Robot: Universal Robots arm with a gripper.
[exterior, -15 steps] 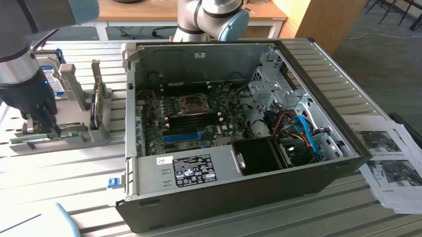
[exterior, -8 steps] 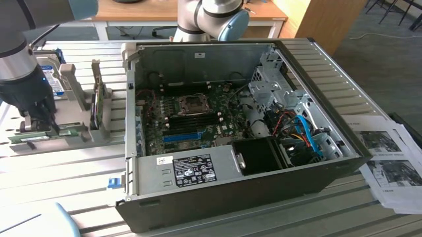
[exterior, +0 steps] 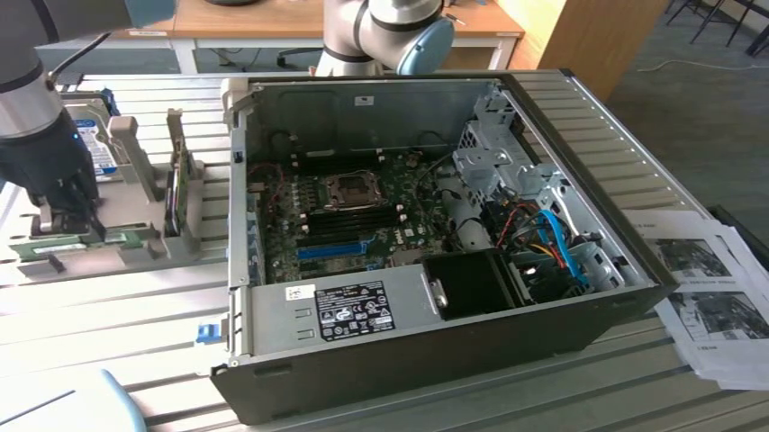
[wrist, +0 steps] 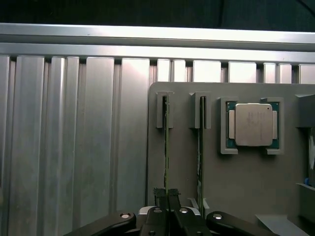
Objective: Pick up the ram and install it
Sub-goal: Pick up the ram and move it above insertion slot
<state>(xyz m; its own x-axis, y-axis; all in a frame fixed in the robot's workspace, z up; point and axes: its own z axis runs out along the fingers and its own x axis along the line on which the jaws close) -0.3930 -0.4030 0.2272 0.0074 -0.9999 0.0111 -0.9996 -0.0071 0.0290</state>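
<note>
Grey tray [wrist: 236, 187], end effector [wrist: 167, 195] on ram [wrist: 166, 142]

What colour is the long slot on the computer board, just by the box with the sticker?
Bright blue. The slot shows best in the exterior view.

Daylight strikes the ribbed aluminium worktop [exterior: 108, 297] hard, glaring almost white at the exterior view's left, while the inside of the open black computer case [exterior: 481, 355] lies dim and shadowed. In the wrist view the metal ribs shine in bright bands, the grey plastic holder tray [wrist: 236, 187] is softly lit, and the black end effector [wrist: 167, 194], pinching the thin green ram stick [wrist: 166, 147], shows dark.
</note>
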